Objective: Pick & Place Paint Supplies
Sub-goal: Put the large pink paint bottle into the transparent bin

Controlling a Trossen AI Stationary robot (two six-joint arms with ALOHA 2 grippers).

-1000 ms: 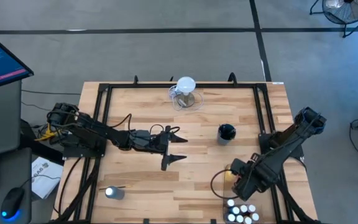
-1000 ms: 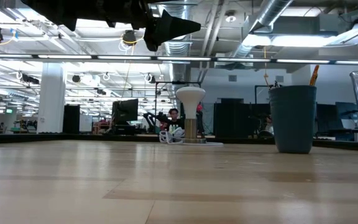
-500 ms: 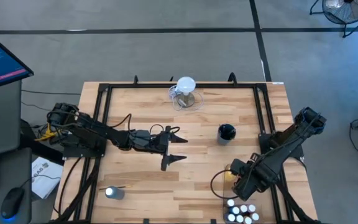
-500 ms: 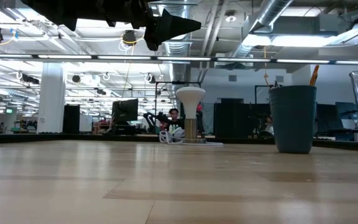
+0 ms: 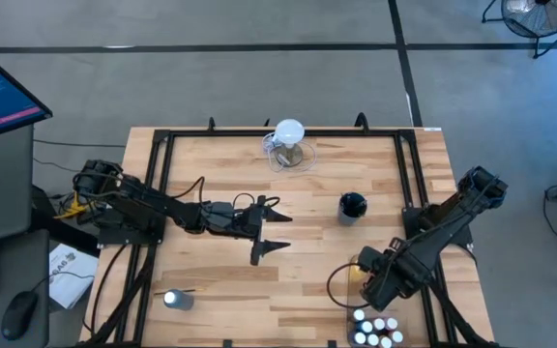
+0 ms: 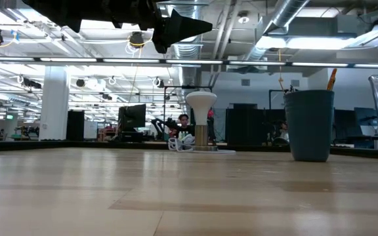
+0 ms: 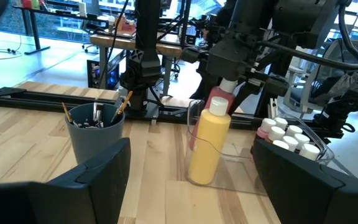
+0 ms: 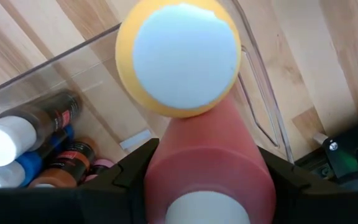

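Nothing has moved over the last second: right gripper (image 8: 204, 180) stays clamped around the pink-red squeeze bottle (image 8: 207, 171) inside the clear bin (image 7: 241, 168) beside the yellow bottle (image 7: 209, 142), release not begun; left gripper (image 5: 271, 227) hovers wide open, empty, mid-table

Both arms (image 5: 153, 208) are dark, almost black, built from blocky jointed segments; thin black cables run along the left arm; the fingers (image 7: 92, 177) are matte black, wide and wedge-shaped; a small green light (image 8: 345, 160) and a screw show on the black mount at the table's edge.
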